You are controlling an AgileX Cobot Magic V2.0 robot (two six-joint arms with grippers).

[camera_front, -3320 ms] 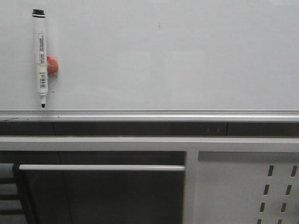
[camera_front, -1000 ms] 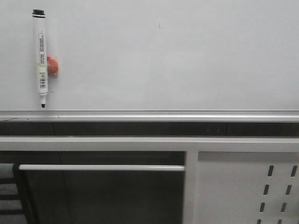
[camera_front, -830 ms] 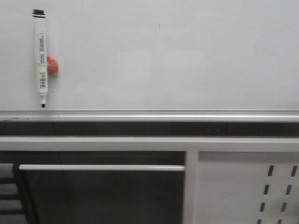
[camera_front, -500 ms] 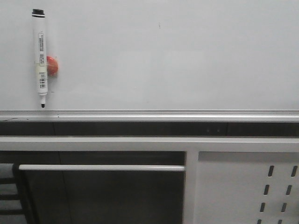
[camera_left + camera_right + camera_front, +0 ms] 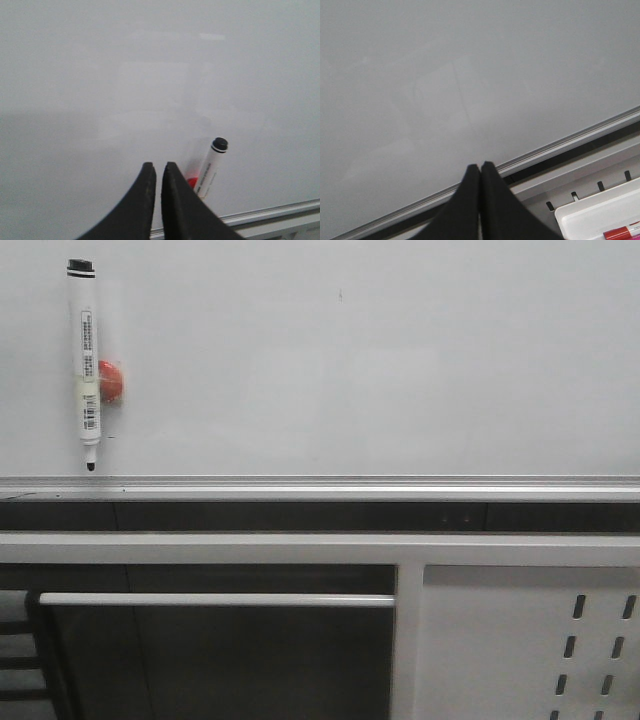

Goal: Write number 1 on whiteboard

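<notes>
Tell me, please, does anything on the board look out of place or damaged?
Nothing stands out. The whiteboard is unmarked apart from one tiny dark speck near its top. The marker pen hangs upright at the board's left, tip down, against a red holder. No number is written yet.

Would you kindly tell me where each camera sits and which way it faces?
Front: faces the whiteboard and marker; no robot parts show.
Left wrist: on the left arm, facing the board; slightly open left pincer shows.
Right wrist: on the right arm, facing the board's rim; shut right pincer shows.
Front and left wrist share the marker.
</notes>
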